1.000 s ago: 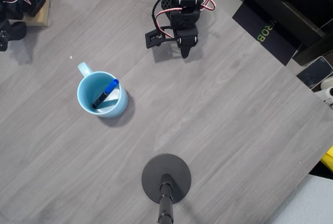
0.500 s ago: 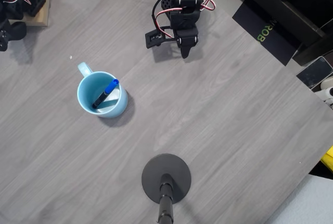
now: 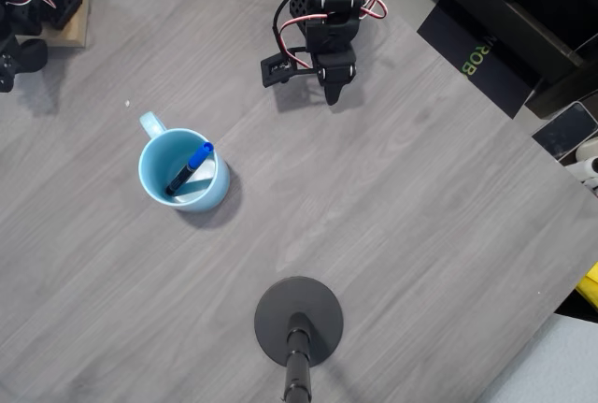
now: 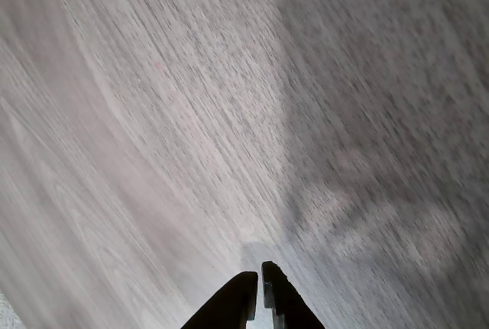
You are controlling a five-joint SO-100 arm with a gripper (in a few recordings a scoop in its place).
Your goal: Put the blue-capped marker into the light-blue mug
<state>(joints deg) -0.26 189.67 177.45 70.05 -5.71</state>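
The grey wood-grain tabletop [image 3: 392, 197] carries little, and across the last second nothing on it has shifted: mug, marker and arm sit exactly where they did in the 2 earlier overhead pictures. The arm [image 3: 322, 10] is folded up by the far edge of the tabletop, a little right of that edge's middle in the overhead view, with red and white wires looping over it. A black round stand base [image 3: 299, 319] sits near the near edge, its pole running off the bottom of the picture. The mug [image 3: 152, 184] stands left of centre, upright, its small handle pointing toward the far left corner, well apart from both the arm and the stand base. The gripper [image 3: 334, 93] hangs over bare tabletop just in front of the arm's body; in the wrist view [image 4: 258, 287] its 2 dark fingers are pressed together at the tips with nothing between them, so it is clenched and empty, and blurred wood grain and shadow lie below it. The marker [image 3: 190, 168] lies inside the mug, leaning, its blue cap up against the rim on the side toward the arm and its dark barrel slanting down to the floor of the mug. With the marker in the mug and the arm parked motionless, I judge the task done and no further move needed.
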